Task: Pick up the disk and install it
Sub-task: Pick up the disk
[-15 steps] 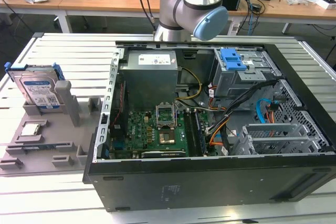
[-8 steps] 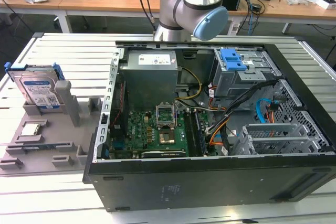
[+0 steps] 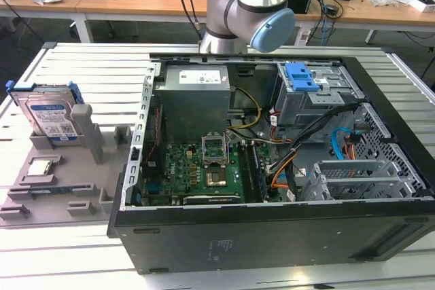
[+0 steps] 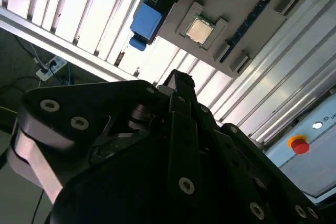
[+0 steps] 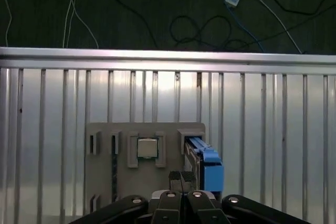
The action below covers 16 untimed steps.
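Exterior view shows label of the disk (image 3: 49,119).

No text can be read. The disk (image 3: 49,117) carries a blue-and-white label with print too small to make out. The white sticker (image 3: 204,75) on the power supply (image 3: 194,103) and the markings beside the red button (image 4: 298,144) are likewise illegible.

Smooth silver metal on the disk (image 3: 46,115), glossy blue plastic round its edge. Matt grey plastic for the holder (image 3: 81,185), ribbed shiny metal for the table (image 3: 88,66).
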Each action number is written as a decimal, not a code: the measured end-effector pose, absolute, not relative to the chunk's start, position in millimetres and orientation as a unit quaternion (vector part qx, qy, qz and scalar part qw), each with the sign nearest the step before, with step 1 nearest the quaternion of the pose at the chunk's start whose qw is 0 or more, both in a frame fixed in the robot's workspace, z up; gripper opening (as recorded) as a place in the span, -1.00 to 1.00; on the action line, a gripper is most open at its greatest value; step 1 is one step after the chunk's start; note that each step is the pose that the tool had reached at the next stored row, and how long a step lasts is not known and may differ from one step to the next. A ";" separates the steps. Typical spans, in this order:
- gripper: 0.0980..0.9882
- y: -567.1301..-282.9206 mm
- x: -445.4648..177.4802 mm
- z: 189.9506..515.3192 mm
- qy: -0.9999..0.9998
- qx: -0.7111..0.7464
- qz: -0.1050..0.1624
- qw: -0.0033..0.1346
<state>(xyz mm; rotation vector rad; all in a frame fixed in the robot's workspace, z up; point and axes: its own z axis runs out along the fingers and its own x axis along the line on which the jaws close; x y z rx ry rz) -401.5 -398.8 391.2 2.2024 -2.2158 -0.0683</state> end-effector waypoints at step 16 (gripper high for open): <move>-0.56 -398.8 -401.3 390.6 -0.760 0.650 -0.022 0.007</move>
